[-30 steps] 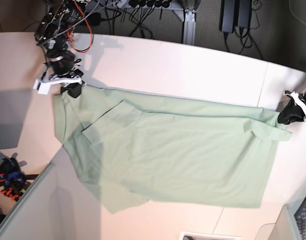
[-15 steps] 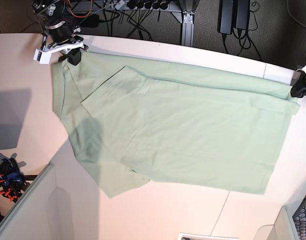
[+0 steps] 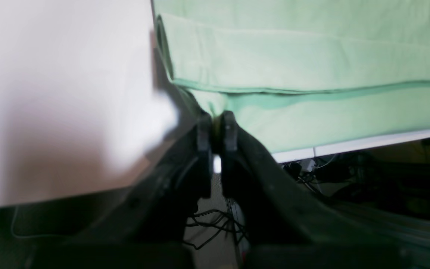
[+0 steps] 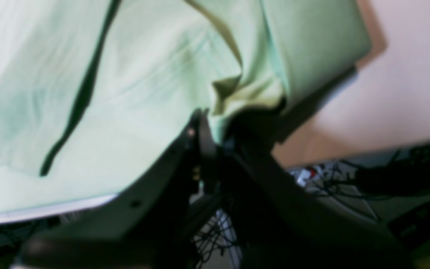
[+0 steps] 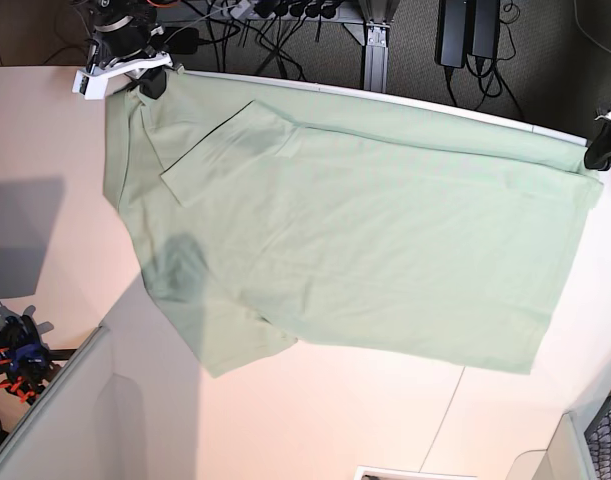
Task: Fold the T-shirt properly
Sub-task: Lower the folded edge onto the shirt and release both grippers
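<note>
The pale mint-green T-shirt (image 5: 365,240) lies spread over the white table (image 5: 45,130), with a sleeve (image 5: 220,145) folded onto its body. Its far edge lies along the table's far edge. My right gripper (image 5: 150,82) is at the far left corner, shut on the shirt's cloth. In the right wrist view this gripper (image 4: 215,140) pinches a bunched fold of the T-shirt (image 4: 125,93). My left gripper (image 5: 598,155) is at the far right, shut on the shirt's corner. In the left wrist view the left gripper (image 3: 217,125) clamps the T-shirt (image 3: 293,56) at its hem.
Cables and power strips (image 5: 285,10) hang beyond the table's far edge. A metal post (image 5: 375,50) stands behind it. A pale partition (image 5: 55,420) and orange-and-blue clamps (image 5: 15,360) sit at the lower left. A dark shadow (image 5: 25,235) falls on the table's left side.
Both grippers have moved toward the table's far edge, dragging the shirt with them. The cloth now lies farther back and stretched flatter.
</note>
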